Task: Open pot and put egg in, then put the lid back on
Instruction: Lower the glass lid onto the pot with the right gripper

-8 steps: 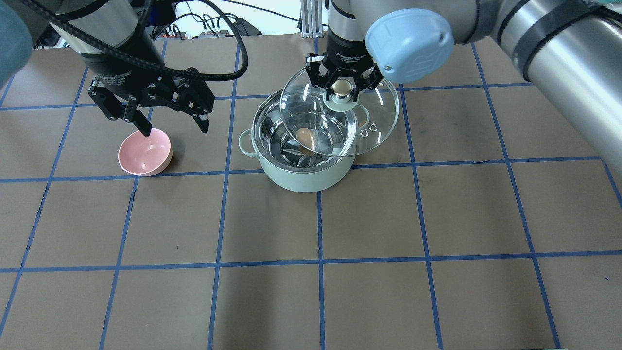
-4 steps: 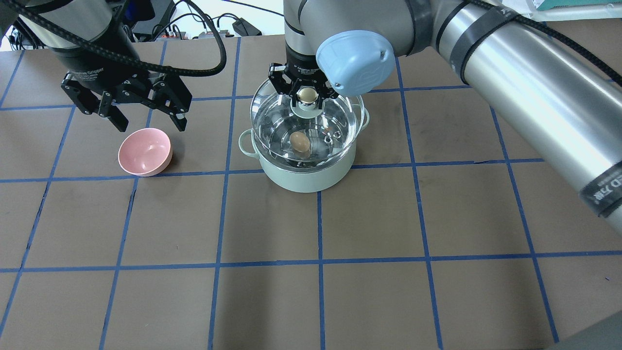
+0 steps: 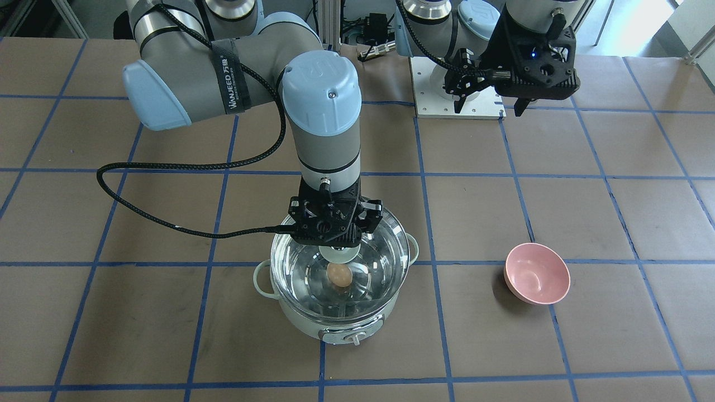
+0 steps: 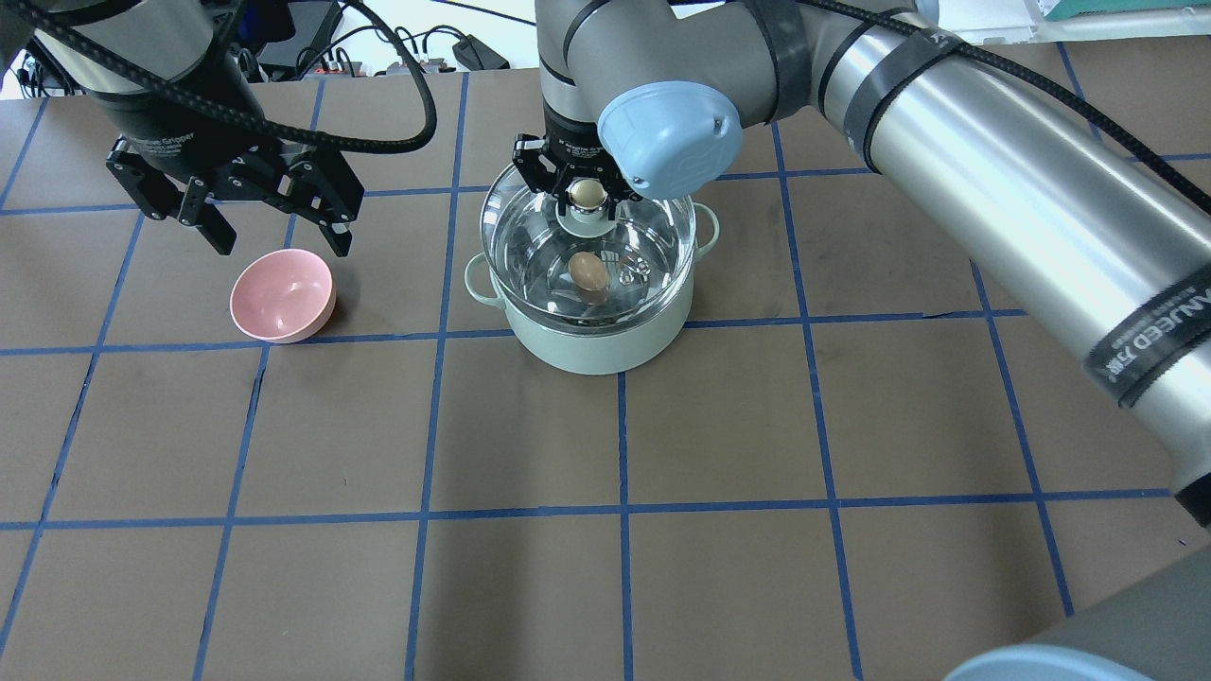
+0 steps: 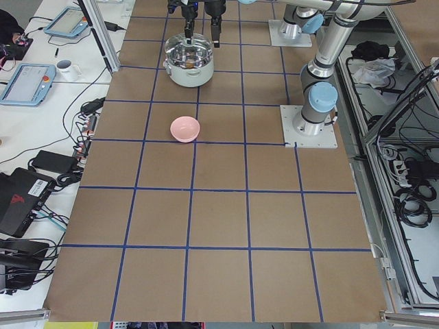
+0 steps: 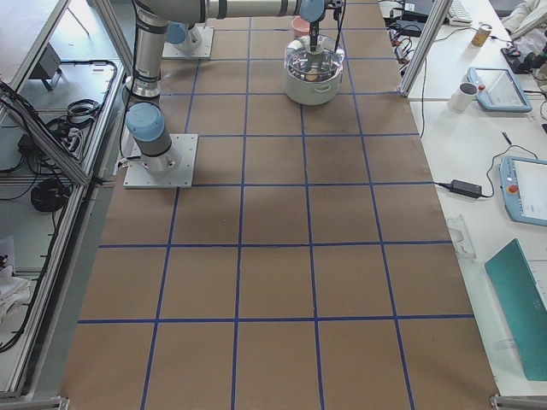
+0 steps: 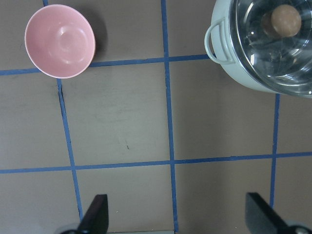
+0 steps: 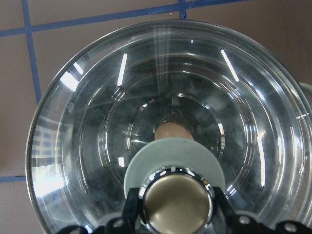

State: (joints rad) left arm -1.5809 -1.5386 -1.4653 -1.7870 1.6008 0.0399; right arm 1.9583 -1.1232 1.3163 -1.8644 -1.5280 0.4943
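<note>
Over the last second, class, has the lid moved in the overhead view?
Yes. The lid, held by the right gripper, moved leftward in that view: from overhanging the right side of the pot to centred over it.

The right arm (image 3: 324,139) is silver-grey tubing with pale blue joint caps (image 3: 320,84), a black WANJEED strap (image 3: 226,75) and a braided black cable (image 3: 167,166). The left gripper (image 4: 283,248) is matte black.

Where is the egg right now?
In the overhead view the egg sits inside the pot, seen through the glass lid above it, to the right of the pink bowl.
</note>
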